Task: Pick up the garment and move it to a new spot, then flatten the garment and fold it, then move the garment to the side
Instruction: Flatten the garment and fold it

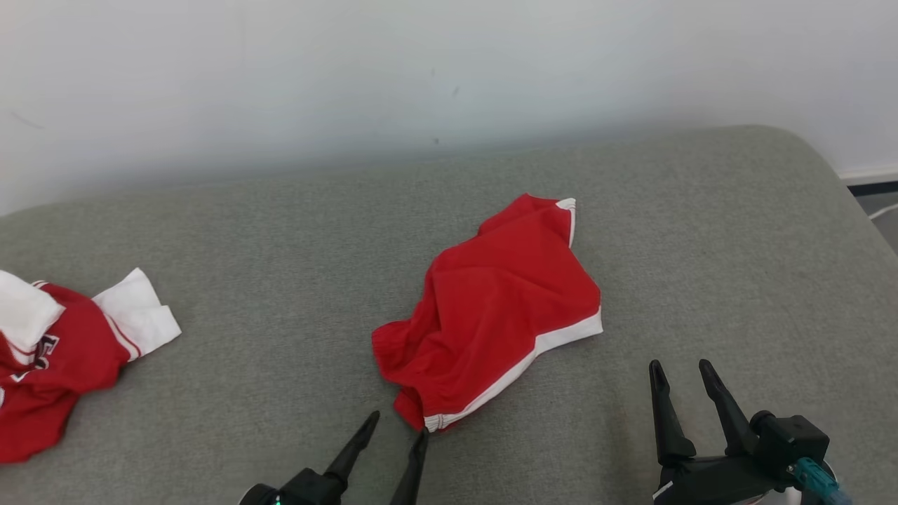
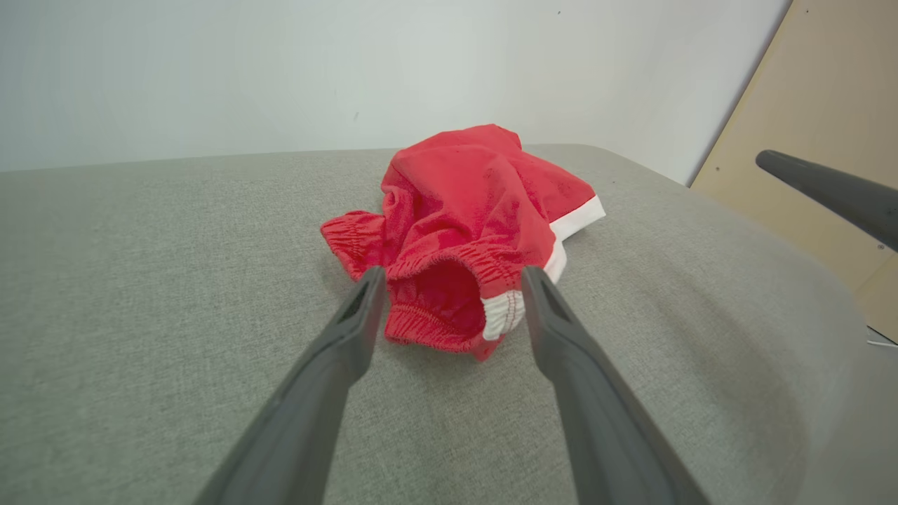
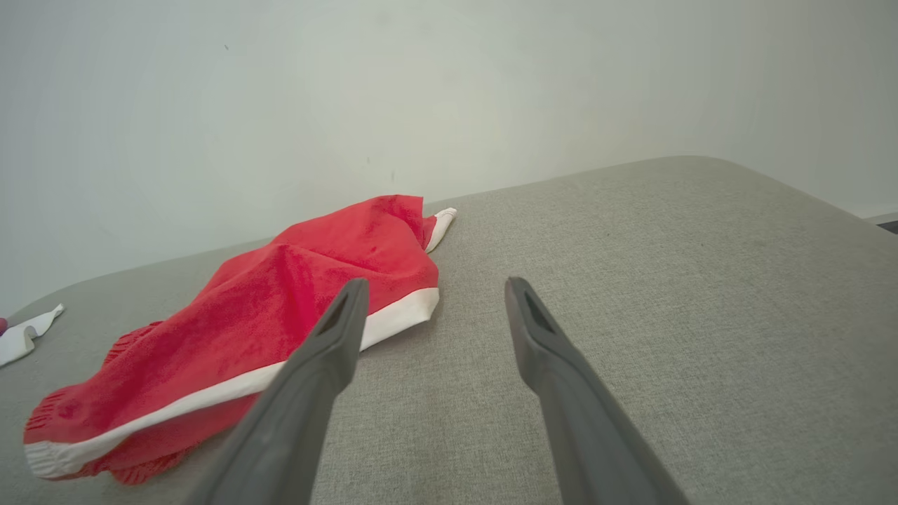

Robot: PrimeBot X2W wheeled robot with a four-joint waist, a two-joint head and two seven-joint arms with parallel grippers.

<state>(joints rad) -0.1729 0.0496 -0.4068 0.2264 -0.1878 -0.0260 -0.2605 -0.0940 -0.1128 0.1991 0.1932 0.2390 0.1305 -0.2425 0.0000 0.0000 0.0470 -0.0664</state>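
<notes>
The red shorts [image 1: 491, 308] lie crumpled near the middle of the grey fabric-covered tabletop [image 1: 701, 231], elastic waistband toward me at the near left, white-trimmed leg hems pointing far and right. A red and white jersey [image 1: 56, 351] sits well apart at the left edge. I leave it alone.

Both tools are spread wide and carry nothing. My left tool [image 1: 398, 424] is right at the near corner of the shorts. In the left wrist view its fingers [image 2: 351, 330] frame the gathered waistband and the white trim end. My right tool [image 1: 680, 365] hovers over bare fabric to the right of the shorts, near the white side stripe but not touching it.

I judge the step in hand to be the first pickup. To do it well, I'd ease the left tool forward and down until the bunched waistband sits deep between the fingers, then close on both layers rather than pinching only the trim. The elastic edge is thick and should hold. Skimming too low risks snagging the tabletop cover, so I'd keep the fingertips just brushing it.

I'd bring the right tool leftward to the white hem corner for a second hold, so the shorts lift spread out and not as a dangling clump.
</notes>
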